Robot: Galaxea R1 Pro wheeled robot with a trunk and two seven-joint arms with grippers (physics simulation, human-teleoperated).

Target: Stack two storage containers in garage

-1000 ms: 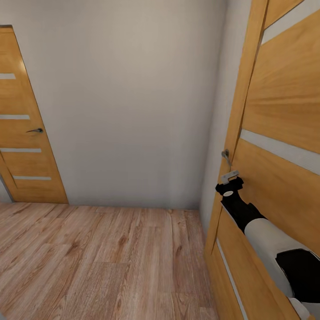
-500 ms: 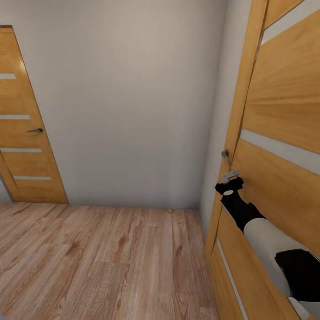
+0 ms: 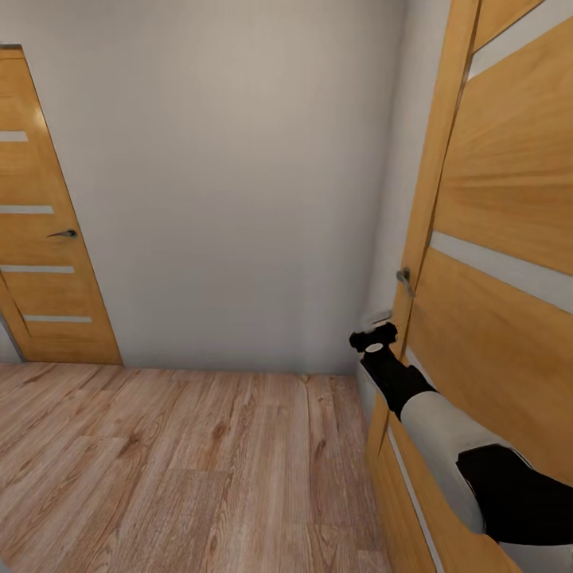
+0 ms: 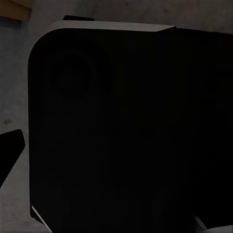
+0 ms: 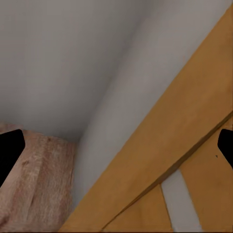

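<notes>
The right gripper (image 3: 374, 334) sits at the end of the black-and-white right arm (image 3: 446, 430), which reaches in from about 4 o'clock in the head view. It hangs just off the edge of the near orange door (image 3: 493, 263), below and at 7 o'clock from that door's grey handle (image 3: 405, 278), not touching it. In the right wrist view the two dark fingertips (image 5: 10, 150) show at opposite edges, well apart with nothing between them, so the claw is spread and empty. Beyond them lie the door's wooden edge (image 5: 160, 150), the grey wall (image 5: 73, 58) and a patch of plank floor (image 5: 39, 179).

The left wrist view is mostly a dark, rounded black body (image 4: 126, 131) close to the lens, with one dark fingertip (image 4: 9, 145) at the side; whether that claw is apart or together cannot be told.

Further out, the light wood floor (image 3: 175, 469) runs toward 12 o'clock to a plain wall (image 3: 231, 175). At 9 o'clock stands a second orange door (image 3: 48, 239) with its own dark handle (image 3: 64, 234).

This is a wood-floored hallway, and no red-orange storage bin is in sight here.
</notes>
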